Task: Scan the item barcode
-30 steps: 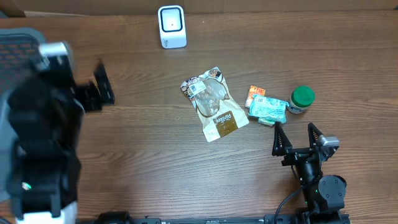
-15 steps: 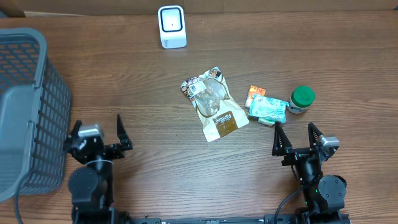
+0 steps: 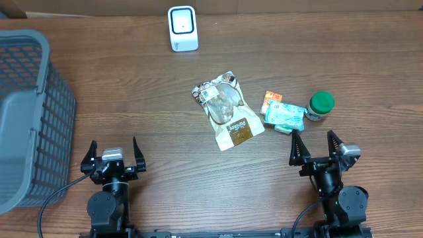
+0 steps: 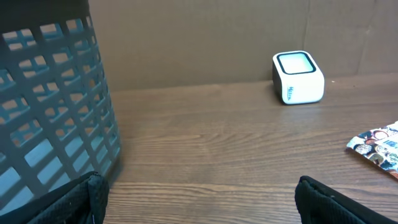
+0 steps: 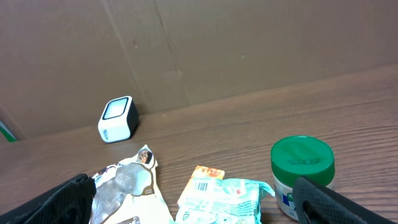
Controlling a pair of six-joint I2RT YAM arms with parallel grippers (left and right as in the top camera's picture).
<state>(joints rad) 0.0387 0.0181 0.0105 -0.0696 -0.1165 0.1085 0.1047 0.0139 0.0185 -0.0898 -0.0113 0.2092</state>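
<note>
Wooden table [image 3: 165,79]. Grey mesh basket [image 3: 26,119] sits on the far left edge. Left gripper [image 3: 114,143] is low at the near left, just right of the basket, jaws spread wide, holding nothing. Right gripper [image 3: 313,137] is at the near right, jaws also spread, empty, just short of the item cluster. Snack pouch [image 3: 228,111] lies flat mid-table. White barcode scanner [image 3: 182,28] stands at the far edge, well apart from the items. Teal packet [image 3: 285,116] lies between the green-lidded jar [image 3: 320,106] and the small orange carton [image 3: 271,99], overlapping the carton.
</note>
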